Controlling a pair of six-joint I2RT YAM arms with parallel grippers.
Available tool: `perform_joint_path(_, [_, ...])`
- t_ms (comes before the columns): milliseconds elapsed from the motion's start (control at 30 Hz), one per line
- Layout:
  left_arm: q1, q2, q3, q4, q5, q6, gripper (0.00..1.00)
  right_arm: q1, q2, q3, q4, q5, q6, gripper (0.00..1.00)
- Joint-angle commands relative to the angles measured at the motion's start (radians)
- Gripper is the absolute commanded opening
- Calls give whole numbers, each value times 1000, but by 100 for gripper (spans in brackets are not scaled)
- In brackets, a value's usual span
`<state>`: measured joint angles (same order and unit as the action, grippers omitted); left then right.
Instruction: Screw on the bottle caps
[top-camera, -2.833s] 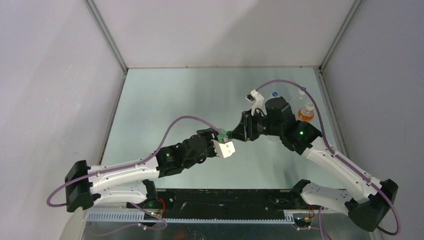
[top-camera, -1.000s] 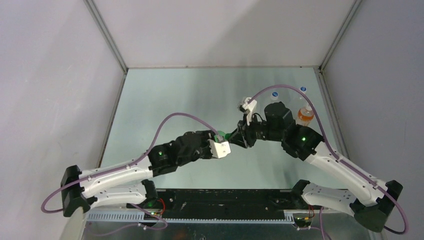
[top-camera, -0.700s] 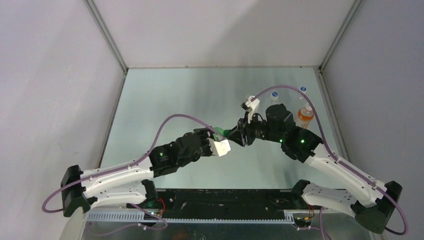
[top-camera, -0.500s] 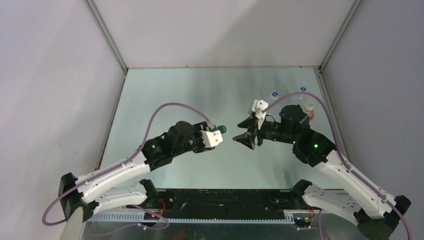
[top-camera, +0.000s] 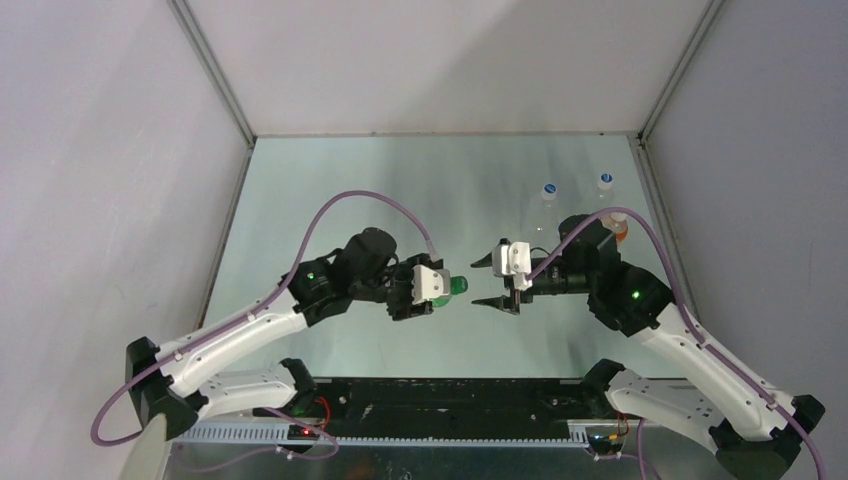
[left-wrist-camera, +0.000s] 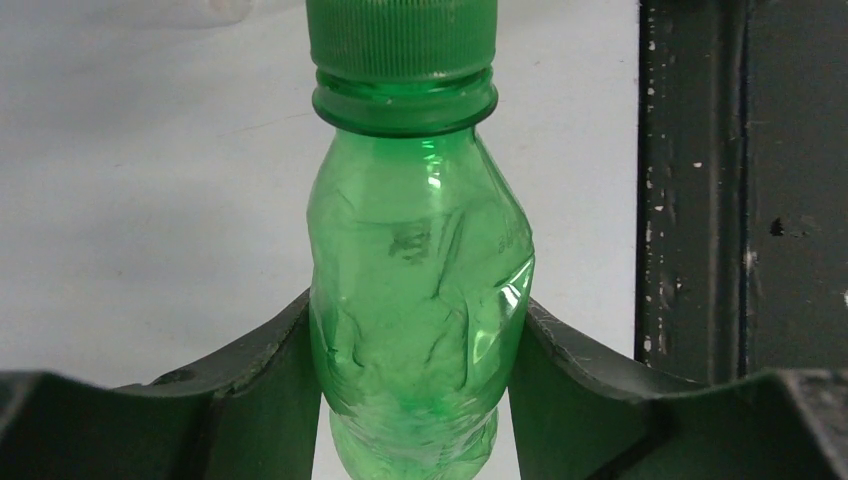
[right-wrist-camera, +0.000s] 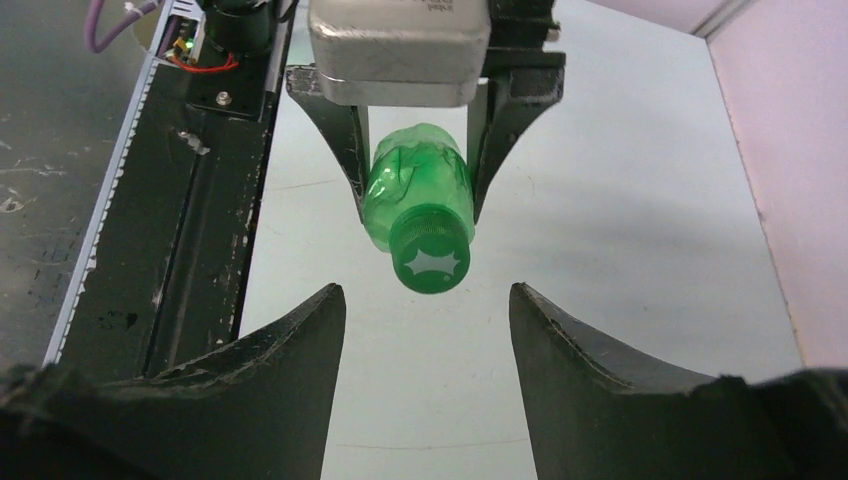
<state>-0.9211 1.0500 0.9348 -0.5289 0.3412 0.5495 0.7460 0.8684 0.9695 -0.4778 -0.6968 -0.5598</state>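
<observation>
Pale tabletop (top-camera: 350, 190), left hand (left-wrist-camera: 415, 350) clamping crushed green bottle (left-wrist-camera: 415, 240), base hidden, right hand (right-wrist-camera: 427, 300) agape.

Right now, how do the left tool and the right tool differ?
The left tool is shut on the green bottle, denting its body; the right tool is open and holds nothing. The left tool touches the bottle; the right tool faces its green cap without touching it. Both point toward each other.
</observation>
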Motion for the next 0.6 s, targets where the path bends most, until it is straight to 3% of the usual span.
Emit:
perform_joint_path(0, [5, 14, 53, -23, 94, 5, 20, 16, 17, 18, 25, -51, -48, 62])
perform_joint_path(367, [5, 49, 90, -43, 137, 15, 19, 34, 82, 47, 13, -81, -43, 50])
perform_joint_path(567, [4, 61, 108, -60, 134, 35, 19, 34, 106, 47, 21, -82, 8, 19])
